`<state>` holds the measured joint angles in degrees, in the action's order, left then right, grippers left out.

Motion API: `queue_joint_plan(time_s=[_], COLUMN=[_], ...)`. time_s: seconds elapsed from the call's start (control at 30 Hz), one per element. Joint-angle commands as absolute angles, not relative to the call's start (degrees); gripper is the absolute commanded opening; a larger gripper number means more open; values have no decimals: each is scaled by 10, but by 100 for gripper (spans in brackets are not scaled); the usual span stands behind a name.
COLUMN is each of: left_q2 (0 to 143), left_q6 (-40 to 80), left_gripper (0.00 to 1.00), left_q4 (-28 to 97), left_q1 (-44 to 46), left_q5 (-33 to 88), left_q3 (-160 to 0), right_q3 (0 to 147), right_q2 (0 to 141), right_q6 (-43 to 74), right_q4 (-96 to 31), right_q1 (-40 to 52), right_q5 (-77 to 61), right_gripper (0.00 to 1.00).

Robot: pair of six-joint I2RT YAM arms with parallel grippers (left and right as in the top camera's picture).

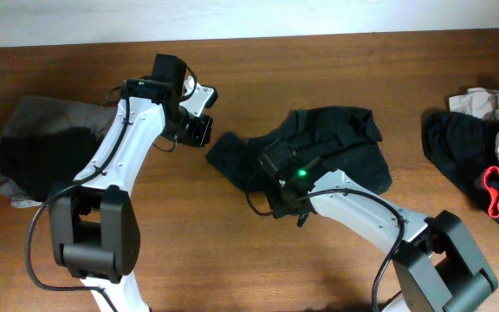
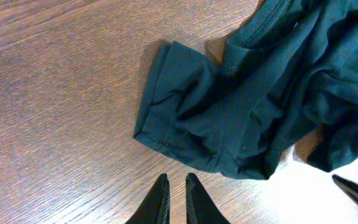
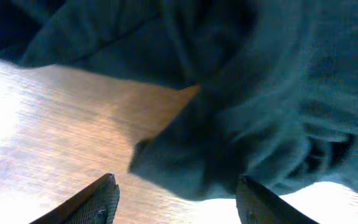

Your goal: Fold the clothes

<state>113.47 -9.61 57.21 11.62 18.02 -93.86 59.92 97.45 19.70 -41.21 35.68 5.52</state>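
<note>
A black T-shirt (image 1: pixel 340 139) lies crumpled at the table's middle, with one sleeve (image 1: pixel 228 156) spread out to the left. In the left wrist view the sleeve (image 2: pixel 179 109) lies flat just ahead of my left gripper (image 2: pixel 176 186), which is shut and empty above bare wood. From overhead the left gripper (image 1: pixel 203 132) hovers just left of the sleeve. My right gripper (image 3: pixel 178 193) is partly open, and a bunched edge of the shirt (image 3: pixel 191 162) lies between and just ahead of its fingers. From overhead the right wrist (image 1: pixel 280 173) sits over the shirt's lower left part.
A pile of dark and grey clothes (image 1: pixel 33 147) lies at the left edge, partly under the left arm. Another pile with black, pale and red-trimmed pieces (image 1: pixel 483 156) lies at the right edge. The wooden table (image 1: pixel 232 251) ends at a white wall behind.
</note>
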Motion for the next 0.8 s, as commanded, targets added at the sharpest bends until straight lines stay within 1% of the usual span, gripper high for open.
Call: queue_joint_plan(time_s=[0.0,0.23,0.3,0.47,0.53,0.6,0.77], left_q2=[1134,1134,1134,1134,1134,1134,1134], left_q6=[-100,-100,-100,-100,-100,-100,-99], left_gripper=[11,13,13,14,14,14,14], left_q4=[567,564,564,564,564,564,564], left_q1=[116,116,116,116,116,116,116], left_q5=[187,187,187,187,187,187,187], left_q3=[-937,-937,-937,-937,-937,-937,-937], right_q3=[596,596,596,600,609,623,663], right_q2=[982,1037,1053,1052,1043,1024,957], right_q6=[215,221,231,274,280,279,272], right_q4=[-389,-375,-379,-418,-445,-481,-562], right_q1=[364,384,385,386,386,386,386], right_q5=[90,97,98,156,176,186,189], right_gripper=[66,64,60,33,25,19,11])
